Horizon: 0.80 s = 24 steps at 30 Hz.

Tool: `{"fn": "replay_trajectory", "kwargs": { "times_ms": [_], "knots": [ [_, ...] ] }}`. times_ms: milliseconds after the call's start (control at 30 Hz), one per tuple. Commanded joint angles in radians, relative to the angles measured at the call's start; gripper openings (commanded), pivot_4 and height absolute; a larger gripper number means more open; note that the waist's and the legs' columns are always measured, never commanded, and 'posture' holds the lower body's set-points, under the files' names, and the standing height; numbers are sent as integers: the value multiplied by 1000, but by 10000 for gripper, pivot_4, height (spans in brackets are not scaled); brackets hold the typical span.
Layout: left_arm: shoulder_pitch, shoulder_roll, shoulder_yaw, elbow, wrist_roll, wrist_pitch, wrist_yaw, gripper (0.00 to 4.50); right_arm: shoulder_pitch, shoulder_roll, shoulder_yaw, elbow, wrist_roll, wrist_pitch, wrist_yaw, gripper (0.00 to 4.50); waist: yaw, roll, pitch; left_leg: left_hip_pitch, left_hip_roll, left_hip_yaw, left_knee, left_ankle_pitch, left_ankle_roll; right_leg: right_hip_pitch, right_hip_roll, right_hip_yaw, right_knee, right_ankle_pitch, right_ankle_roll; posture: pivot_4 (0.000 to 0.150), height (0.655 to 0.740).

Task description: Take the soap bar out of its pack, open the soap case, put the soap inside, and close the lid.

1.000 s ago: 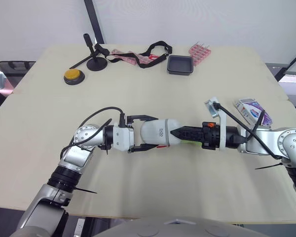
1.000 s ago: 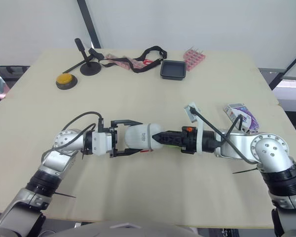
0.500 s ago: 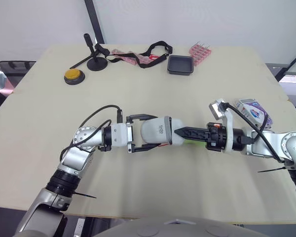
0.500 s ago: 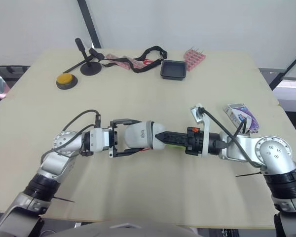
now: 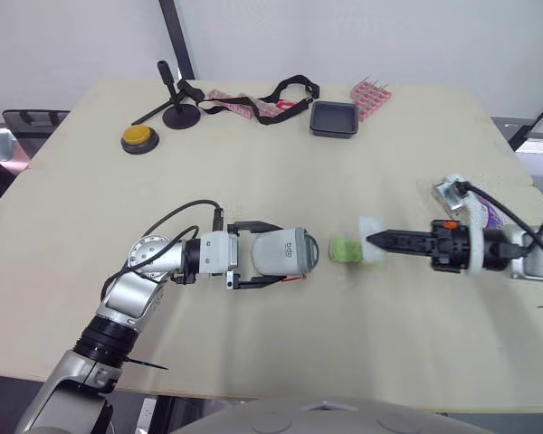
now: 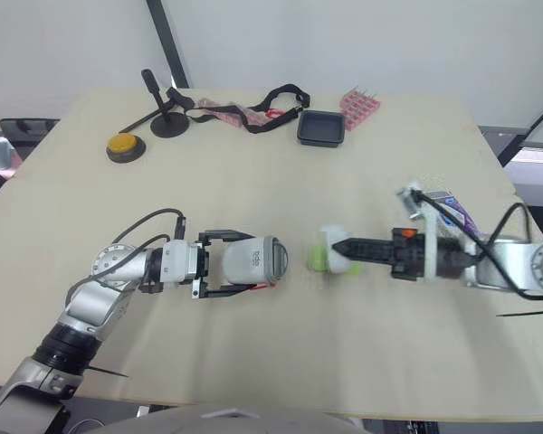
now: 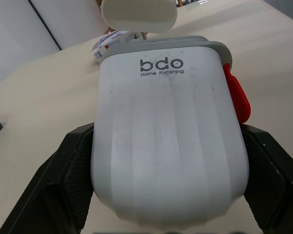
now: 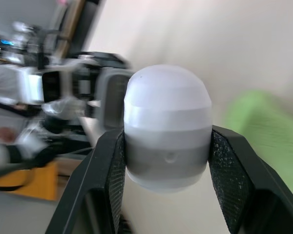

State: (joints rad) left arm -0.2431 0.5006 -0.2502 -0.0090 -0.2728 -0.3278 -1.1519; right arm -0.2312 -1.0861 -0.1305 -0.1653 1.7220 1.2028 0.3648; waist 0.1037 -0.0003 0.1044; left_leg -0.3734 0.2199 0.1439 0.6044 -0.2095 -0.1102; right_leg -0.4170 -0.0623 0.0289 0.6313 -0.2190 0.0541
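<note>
Above the table (image 5: 253,163), your left gripper (image 5: 281,254) was clamped across the soap case (image 7: 168,146). The case was held on its side with its grey-rimmed end facing the other arm, probably so it stayed braced for loading. Your right gripper (image 5: 371,240) was closed on the lid (image 8: 167,131), held well apart from the case to leave that end free, and the green soap (image 5: 344,249) lay on the table between them, just beside the lid, not yet inside.
</note>
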Motion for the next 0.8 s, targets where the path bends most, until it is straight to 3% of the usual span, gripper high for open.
{"fn": "replay_trajectory", "kwargs": {
  "times_ms": [33, 200, 333, 500, 800],
  "knots": [
    [-11, 3, 6, -2, 3, 3, 1, 34817, -44, -111, 5, -26, -256, -7, 103, 19926, 0, 0, 0, 0, 0, 0, 0, 0, 0, 0, 0, 0, 0, 0, 0, 1500, 7400],
    [-17, -3, 2, 1, 12, 11, 2, 34817, -85, -312, 257, -108, -780, -159, 285, 19926, 0, -1, 1, 0, 1, 0, 0, 0, 0, 0, 1, 0, 0, 0, 0, 1500, 7400],
    [-17, -4, 2, -5, 18, 20, 8, 34817, -153, -303, 433, -99, -1072, -279, 408, 19926, -3, -2, 1, 0, 1, 0, 1, 0, 0, 0, 0, 0, 0, 0, 0, 1500, 7400],
    [-13, -1, 7, -14, 29, 26, 16, 34817, -222, -237, 541, -20, -1313, -407, 518, 19926, -17, -2, 1, 0, 1, 0, 1, 0, 1, -1, 0, 3, 2, 0, 0, 1500, 7400],
    [-4, 3, 11, -31, 37, 34, 33, 34817, -256, -142, 569, 52, -1525, -539, 663, 19926, -22, -2, 1, 0, 1, 1, 2, -3, 7, -1, 0, 3, 4, -1, -2, 1500, 7400]
  ]
}}
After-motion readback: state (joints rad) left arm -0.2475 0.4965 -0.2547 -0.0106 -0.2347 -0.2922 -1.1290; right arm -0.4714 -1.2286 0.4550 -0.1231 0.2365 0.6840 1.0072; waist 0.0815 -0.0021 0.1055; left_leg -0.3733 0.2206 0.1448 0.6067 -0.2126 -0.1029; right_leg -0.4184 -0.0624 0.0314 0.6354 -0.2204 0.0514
